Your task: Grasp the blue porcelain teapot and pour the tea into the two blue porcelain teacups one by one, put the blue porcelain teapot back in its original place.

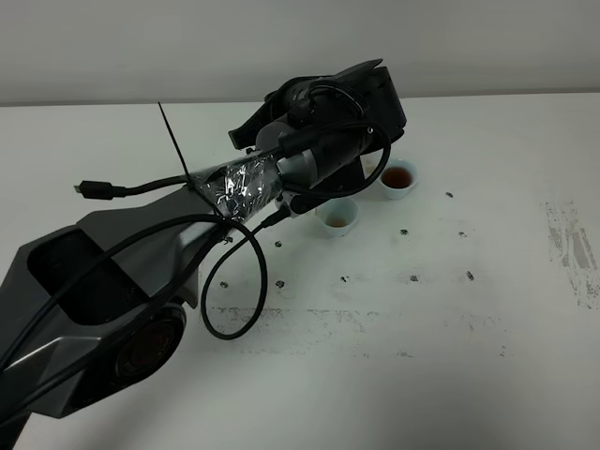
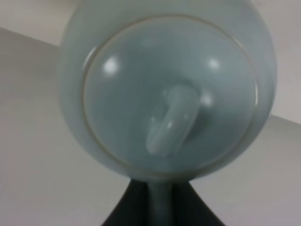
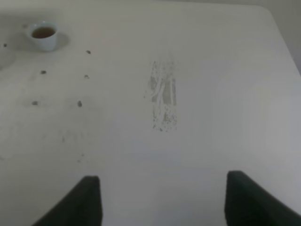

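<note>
Held: blue porcelain teapot (image 2: 141,70) in left gripper (image 2: 160,209), jaws seemingly pinching handle; hidden behind left arm (image 1: 253,187) beside near teacup (image 1: 337,217), far teacup (image 1: 399,177). Idle: right gripper (image 3: 164,200), jaws wide, empty. Glazed, slippery, fragile; handle best grip point.

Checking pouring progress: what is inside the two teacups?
Far teacup holds dark tea; near teacup shows a little pale tea. The left arm covers part of its rim.

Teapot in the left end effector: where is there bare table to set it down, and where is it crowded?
Bare: the table right of the near cup and far cup, up to the scuffed patch; also the near strip in front of them. Crowded: around both cups, close together by the left arm carrying the teapot.
</note>
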Robot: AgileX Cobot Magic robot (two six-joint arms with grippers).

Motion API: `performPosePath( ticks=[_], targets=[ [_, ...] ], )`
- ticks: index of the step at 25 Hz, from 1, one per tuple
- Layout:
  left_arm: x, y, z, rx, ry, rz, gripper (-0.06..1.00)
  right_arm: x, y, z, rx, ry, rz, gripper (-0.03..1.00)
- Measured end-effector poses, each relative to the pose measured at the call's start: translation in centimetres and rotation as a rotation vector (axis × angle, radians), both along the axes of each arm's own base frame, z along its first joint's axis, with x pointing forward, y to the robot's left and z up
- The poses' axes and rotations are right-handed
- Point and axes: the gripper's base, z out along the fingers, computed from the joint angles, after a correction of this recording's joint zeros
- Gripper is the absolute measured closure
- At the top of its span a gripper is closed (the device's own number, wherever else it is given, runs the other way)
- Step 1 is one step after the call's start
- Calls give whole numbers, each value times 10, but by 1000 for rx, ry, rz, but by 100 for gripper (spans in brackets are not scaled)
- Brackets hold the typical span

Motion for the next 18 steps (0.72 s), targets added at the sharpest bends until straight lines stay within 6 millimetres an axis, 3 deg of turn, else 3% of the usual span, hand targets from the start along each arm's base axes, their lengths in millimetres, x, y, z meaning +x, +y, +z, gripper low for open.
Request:
performPosePath(
  ticks=[10,18],
  targets=[
    [-2,-5,-8,63,24,-39,94,0,0,0,0,0,0,43],
    [0,-9,-14,-6,-6,-29,94,0,0,0,0,0,0,43]
  ],
)
